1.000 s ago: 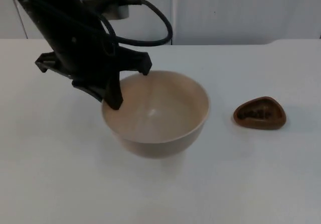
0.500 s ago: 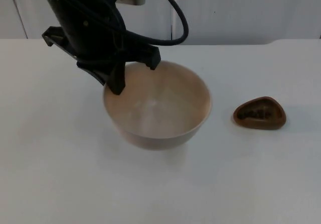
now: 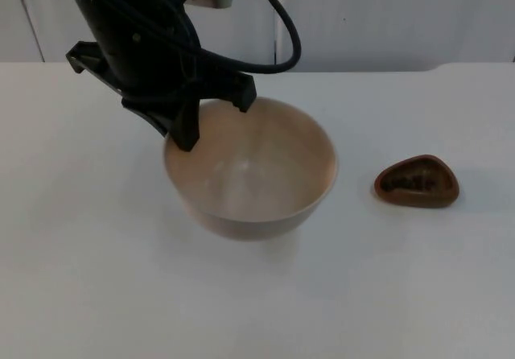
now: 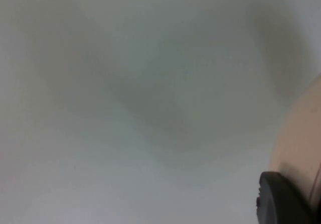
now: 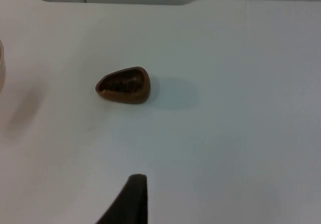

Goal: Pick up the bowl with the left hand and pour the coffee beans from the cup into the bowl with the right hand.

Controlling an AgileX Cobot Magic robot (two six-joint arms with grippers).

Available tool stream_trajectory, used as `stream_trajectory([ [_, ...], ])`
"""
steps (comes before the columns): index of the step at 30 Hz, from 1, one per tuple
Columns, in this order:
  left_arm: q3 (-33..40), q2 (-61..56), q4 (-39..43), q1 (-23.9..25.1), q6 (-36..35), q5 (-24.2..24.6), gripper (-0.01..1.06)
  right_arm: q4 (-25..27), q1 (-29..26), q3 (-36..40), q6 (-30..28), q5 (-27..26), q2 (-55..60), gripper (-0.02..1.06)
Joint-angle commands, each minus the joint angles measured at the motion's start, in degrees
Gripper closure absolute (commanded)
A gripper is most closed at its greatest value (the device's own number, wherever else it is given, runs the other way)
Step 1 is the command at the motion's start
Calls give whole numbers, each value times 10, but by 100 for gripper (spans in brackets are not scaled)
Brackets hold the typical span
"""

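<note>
Altogether, we count:
Bowls: one, a beige bowl (image 3: 251, 170), mouth up, lifted clear of the white table (image 3: 80, 278).
Cups: one, a small brown cup (image 3: 417, 182) holding dark coffee beans (image 3: 409, 183), at 3 o'clock from the bowl, well apart from it.
Cup's axis: in the top view we see a rounded wedge, long axis 9 to 3 o'clock, narrow end toward 9.
Left gripper (image 3: 211, 121): reaching steeply down from 11 o'clock, fingers clamped on the bowl's rim at its 10 o'clock edge.
Right gripper (image 5: 131, 200): waiting above the table near the cup; fingers open.
</note>
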Motion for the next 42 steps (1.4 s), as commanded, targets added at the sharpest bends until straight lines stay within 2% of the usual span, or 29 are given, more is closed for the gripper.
stream_trajectory([
  [1,-4,-9,1,-2,-4,5,105,0,-4,3,3,-2,-2,-1],
  [14,-4,-9,1,-2,-4,-1,105,0,-4,-1,5,-6,-2,-1],
  [21,9,-6,4,-2,-5,-13,105,0,-4,-46,5,-13,36,-1],
  [28,10,21,12,-2,-20,-15,105,0,-4,-107,5,-40,161,-1],
  [31,15,32,17,-2,-42,-16,105,0,-4,-145,5,-56,249,-1],
  [38,15,32,25,-2,-45,-22,105,8,-4,-214,5,-59,386,-1],
  [42,15,32,30,-2,-45,-22,105,27,-2,-277,5,-58,494,-1],
])
